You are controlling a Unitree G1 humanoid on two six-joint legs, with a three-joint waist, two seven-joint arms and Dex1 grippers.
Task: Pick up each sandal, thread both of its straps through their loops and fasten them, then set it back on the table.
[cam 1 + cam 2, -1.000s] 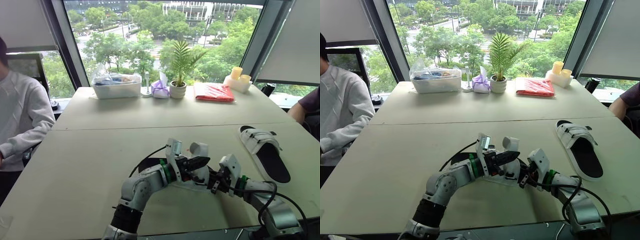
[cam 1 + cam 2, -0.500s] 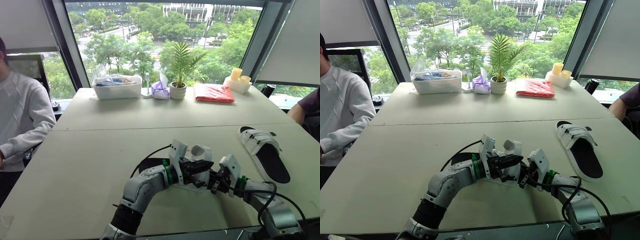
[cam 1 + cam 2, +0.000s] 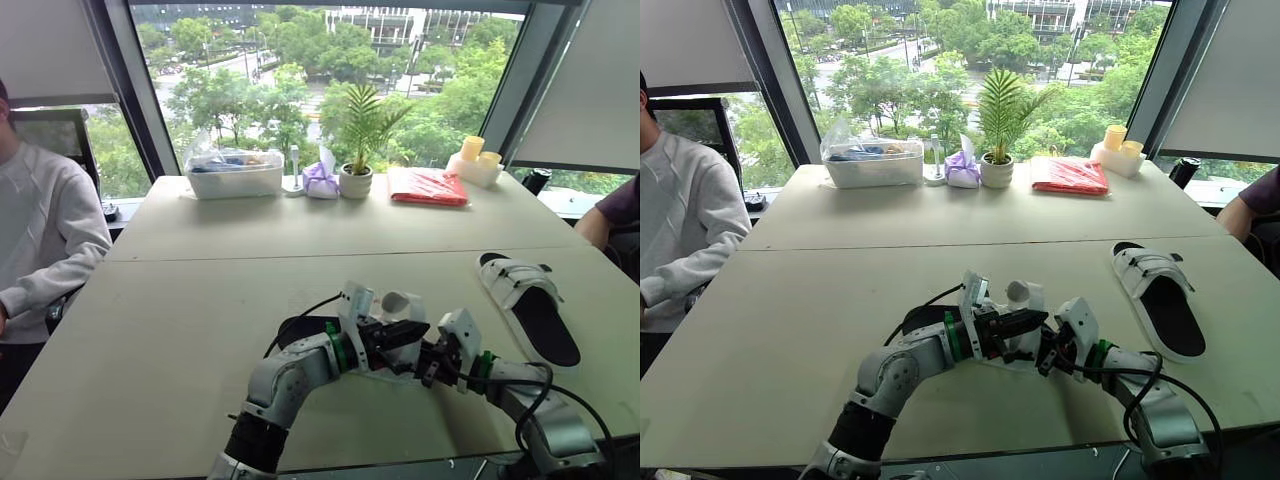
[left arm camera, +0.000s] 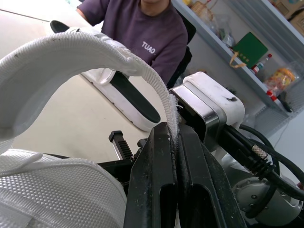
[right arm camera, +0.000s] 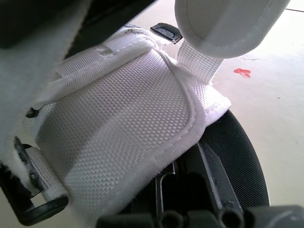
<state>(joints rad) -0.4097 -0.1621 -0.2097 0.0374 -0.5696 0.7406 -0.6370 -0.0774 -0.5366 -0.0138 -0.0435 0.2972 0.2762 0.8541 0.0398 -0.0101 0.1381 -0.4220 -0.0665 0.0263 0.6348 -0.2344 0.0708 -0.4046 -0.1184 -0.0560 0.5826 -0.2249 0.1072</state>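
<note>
Currently the sandal (image 3: 392, 352) sits near the worktop's (image 3: 160, 330) front, left hand (image 4: 176, 135) clenched on its strap (image 4: 85, 45); grip of the right hand (image 3: 433, 367) cannot be told. Threading appears the step in hand; next, guide strap through loop (image 5: 43, 209).

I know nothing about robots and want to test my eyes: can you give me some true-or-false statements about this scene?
1. The left jaws are shut on a white strap of the held sandal. True.
2. The other sandal lies on the floor. False: it lies on the table, to the robot's right.
3. A potted plant stands near the window. True.
4. The red packet sits left of the potted plant. False: it sits to its right.
</note>
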